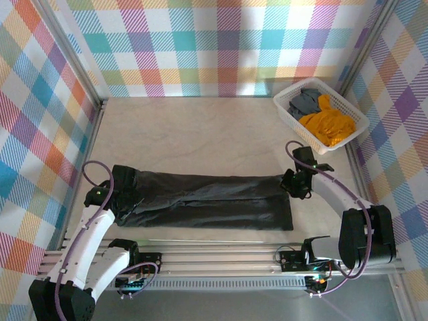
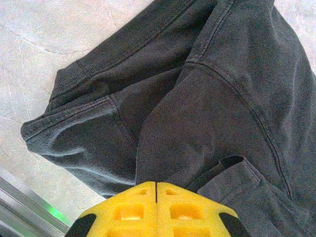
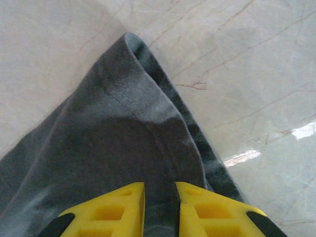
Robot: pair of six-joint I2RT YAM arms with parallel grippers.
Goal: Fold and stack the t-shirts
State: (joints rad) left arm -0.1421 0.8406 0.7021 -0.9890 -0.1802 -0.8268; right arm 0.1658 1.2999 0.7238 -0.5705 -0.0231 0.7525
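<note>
A large charcoal-black t-shirt (image 1: 207,200) lies folded into a long band across the near part of the table. My left gripper (image 1: 100,195) sits at its left end, by the sleeves; in the left wrist view the yellow fingers (image 2: 156,183) are pressed together with the black cloth (image 2: 197,98) drawn up to their tips. My right gripper (image 1: 292,184) is at the band's far right corner. In the right wrist view its fingers (image 3: 160,185) stand a little apart over the cloth's corner (image 3: 113,148), which lies flat. An orange t-shirt (image 1: 328,124) and a grey one (image 1: 304,101) lie in the basket.
A white lattice basket (image 1: 341,100) stands at the back right corner of the table. Checked walls close in the left, back and right sides. A metal rail (image 1: 214,257) runs along the near edge, just below the shirt. Bare tabletop (image 1: 200,134) lies behind the shirt.
</note>
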